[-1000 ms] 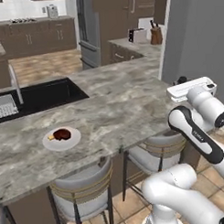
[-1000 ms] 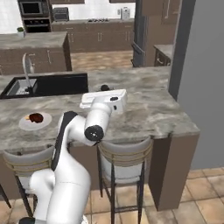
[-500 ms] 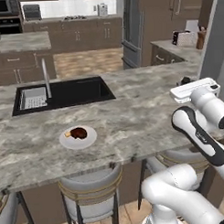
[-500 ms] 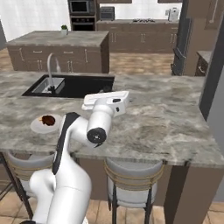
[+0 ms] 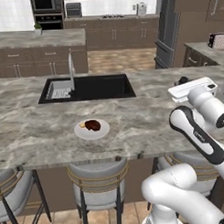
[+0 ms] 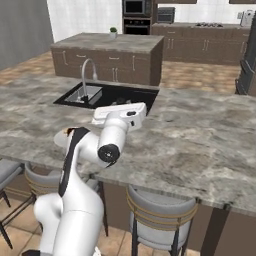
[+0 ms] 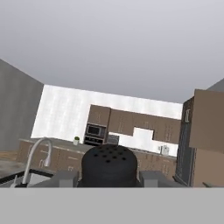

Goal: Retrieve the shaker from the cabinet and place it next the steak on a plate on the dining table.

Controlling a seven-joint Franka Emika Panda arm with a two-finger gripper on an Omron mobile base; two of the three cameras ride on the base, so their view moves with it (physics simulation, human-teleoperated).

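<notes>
The black shaker, its domed top dotted with holes, sits between my gripper's fingertips, and the gripper is shut on it. In the left base view the gripper hovers level over the right part of the dining table, well to the right of the plate. The small white plate lies near the table's front edge with the dark steak on it. In the right base view my arm covers most of the plate. The cabinets are along the back wall.
A black sink with a curved faucet is set in the table behind the plate. Grey stools stand under the front edge. A second island, a fridge and a toaster stand farther back.
The whole picture has slid as the base turned left; the sink and plate now sit nearer the view's middle. The arm keeps its pose, still holding the shaker.
</notes>
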